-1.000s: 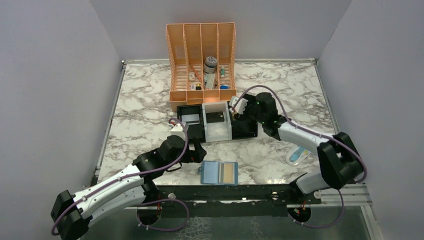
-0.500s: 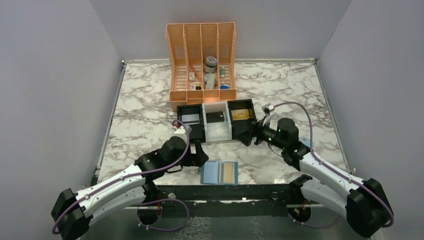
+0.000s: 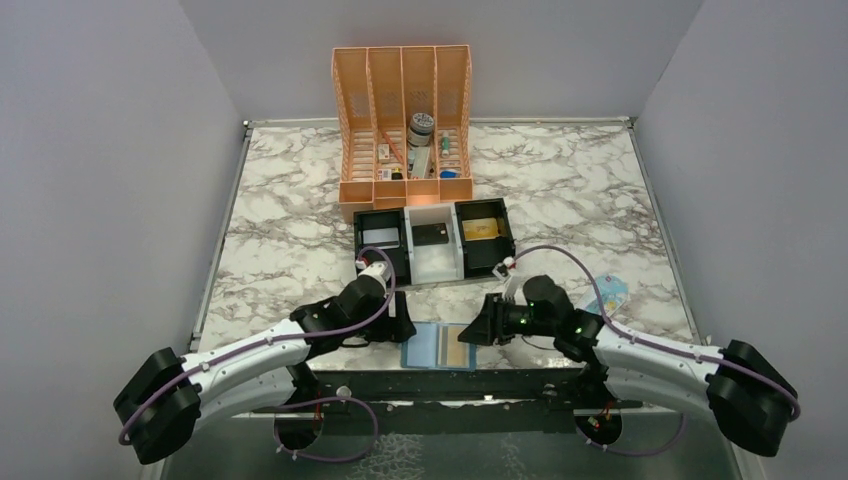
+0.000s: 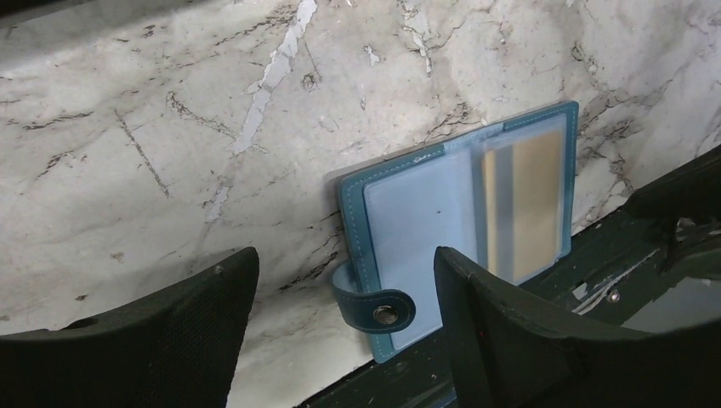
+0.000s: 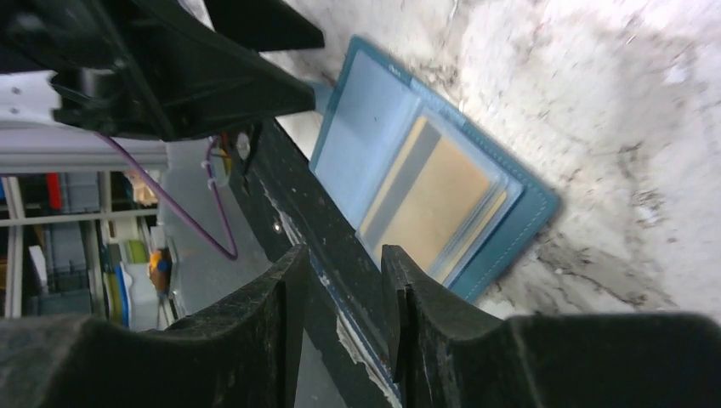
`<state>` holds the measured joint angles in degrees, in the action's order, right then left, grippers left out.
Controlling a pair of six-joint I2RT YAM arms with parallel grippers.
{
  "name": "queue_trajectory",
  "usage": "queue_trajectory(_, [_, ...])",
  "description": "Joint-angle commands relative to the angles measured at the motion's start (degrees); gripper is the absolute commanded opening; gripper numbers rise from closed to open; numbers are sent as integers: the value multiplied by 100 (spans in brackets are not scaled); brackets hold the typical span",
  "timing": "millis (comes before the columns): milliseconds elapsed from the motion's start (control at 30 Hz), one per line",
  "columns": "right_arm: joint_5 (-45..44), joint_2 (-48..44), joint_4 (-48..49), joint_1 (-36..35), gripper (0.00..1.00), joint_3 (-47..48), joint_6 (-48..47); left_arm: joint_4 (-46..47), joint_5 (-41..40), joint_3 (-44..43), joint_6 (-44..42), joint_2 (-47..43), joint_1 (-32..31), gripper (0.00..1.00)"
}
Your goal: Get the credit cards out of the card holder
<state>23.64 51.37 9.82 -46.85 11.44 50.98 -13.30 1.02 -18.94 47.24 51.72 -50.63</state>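
Steadying the flat blue bifold card holder (image 4: pixel 408 246) with wide-open left jaws should let narrow, empty right jaws pinch the gold-tan credit card (image 5: pixel 434 204) just ahead.

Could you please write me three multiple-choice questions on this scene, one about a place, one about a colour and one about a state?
1. Where does the card holder lie?
A. at the far edge of the table
B. at the table's near edge
C. off the table

2. What colour is the loose card in the right-hand compartment of the tray?
A. gold
B. red
C. green

3. What state is the card holder in?
A. snapped shut
B. standing upright, half folded
C. open flat, one credit card showing in a pocket

Answers:
1 B, it rests on the marble right by the front rim.
2 A, a gold card shows against the black compartment.
3 C, both panels face up and the snap strap is undone.
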Motion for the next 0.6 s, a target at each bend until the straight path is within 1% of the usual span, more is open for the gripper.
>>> queue_trajectory(0, [-994, 552, -582, -630, 37, 418, 144, 94, 63, -70, -15, 127, -11, 75])
queue_trajectory(67, [-1222, 789, -756, -770, 37, 546, 177, 96, 104, -52, -68, 127, -10, 70])
queue_trajectory(167, [-1430, 889, -842, -841, 37, 556, 310, 98, 183, 4, -100, 61, -17, 63])
queue_trajectory(300, [-1401, 862, -797, -843, 37, 464, 324, 98, 273, 77, -136, -62, -19, 56])
queue_trajectory(433, [-1160, 966, -616, -839, 36, 414, 292, 123, 436, 123, -254, -93, -17, 52])
queue_trajectory(567, [-946, 1114, -280, -843, 36, 342, 326, 122, 599, 107, -397, -55, -26, 51])
